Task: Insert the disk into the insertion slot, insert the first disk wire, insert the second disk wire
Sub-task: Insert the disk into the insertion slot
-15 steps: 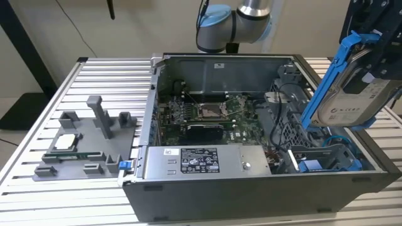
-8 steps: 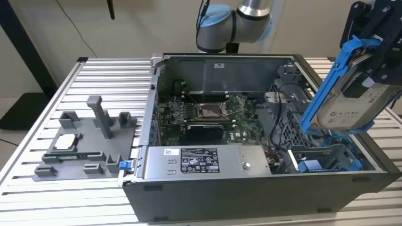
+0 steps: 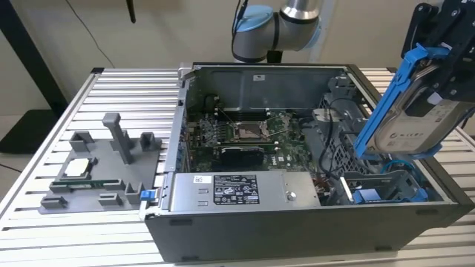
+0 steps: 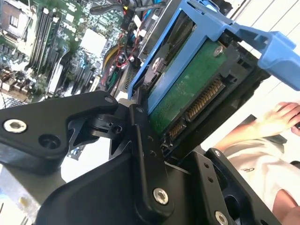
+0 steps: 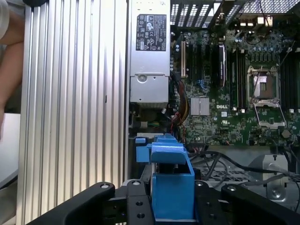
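Silver-grey hard disk in blue plastic carrier (image 3: 408, 119) hangs tilted, clamped by black gripper (image 3: 448, 67), above grey perforated-metal insertion slot (image 3: 382, 183).
Likely rigid, weighty, shock-sensitive; grip carrier's side rails.

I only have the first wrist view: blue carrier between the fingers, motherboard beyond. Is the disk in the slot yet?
Observer: No. In the exterior view the disk hangs tilted in the gripper, its lower end above the insertion slot.
Operator: Which face is towards the wrist?
Observer: In the second wrist view, the green circuit-board side with its connector row faces the camera.
Operator: Anything beside the case?
Observer: A grey parts fixture stands by the case, on the exterior view's left.
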Motion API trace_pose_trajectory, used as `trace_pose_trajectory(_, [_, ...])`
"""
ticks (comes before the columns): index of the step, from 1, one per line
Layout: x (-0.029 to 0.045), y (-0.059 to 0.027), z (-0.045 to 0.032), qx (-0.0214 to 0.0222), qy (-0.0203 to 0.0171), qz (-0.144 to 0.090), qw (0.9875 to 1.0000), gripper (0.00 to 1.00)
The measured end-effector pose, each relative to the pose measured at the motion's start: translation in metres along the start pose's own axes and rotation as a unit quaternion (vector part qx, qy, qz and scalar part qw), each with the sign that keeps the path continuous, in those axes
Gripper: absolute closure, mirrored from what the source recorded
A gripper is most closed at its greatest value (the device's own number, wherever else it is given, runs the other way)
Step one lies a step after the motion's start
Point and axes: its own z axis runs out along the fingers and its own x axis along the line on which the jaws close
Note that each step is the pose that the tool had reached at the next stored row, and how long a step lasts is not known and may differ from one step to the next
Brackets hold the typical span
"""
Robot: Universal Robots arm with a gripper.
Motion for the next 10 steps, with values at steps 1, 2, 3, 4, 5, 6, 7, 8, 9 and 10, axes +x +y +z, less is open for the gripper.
trace_pose_trajectory(1, [0.0000,-0.0002,0.0008,-0.0002,0.0000,0.000,1.0000,1.00])
trace_pose_trajectory(2, [0.0000,-0.0005,0.0016,-0.0004,0.0000,0.000,1.0000,1.00])
trace_pose_trajectory(3, [0.0000,-0.0007,0.0024,-0.0006,0.0000,0.000,1.0000,1.00])
trace_pose_trajectory(4, [0.0000,-0.0008,0.0030,-0.0008,0.0000,0.000,1.0000,1.00])
trace_pose_trajectory(5, [0.0000,-0.0010,0.0037,-0.0010,0.0000,0.000,1.0000,1.00])
trace_pose_trajectory(6, [0.0000,-0.0012,0.0044,-0.0012,0.0000,0.000,1.0000,1.00])
trace_pose_trajectory(7, [0.0000,-0.0014,0.0051,-0.0013,0.0000,0.000,1.0000,1.00])
trace_pose_trajectory(8, [0.0000,-0.0016,0.0057,-0.0014,0.0000,0.000,1.0000,1.00])
trace_pose_trajectory(9, [0.0000,-0.0017,0.0061,-0.0015,0.0000,0.000,1.0000,1.00])
trace_pose_trajectory(10, [0.0000,-0.0017,0.0061,-0.0015,0.0000,0.000,1.0000,1.00])
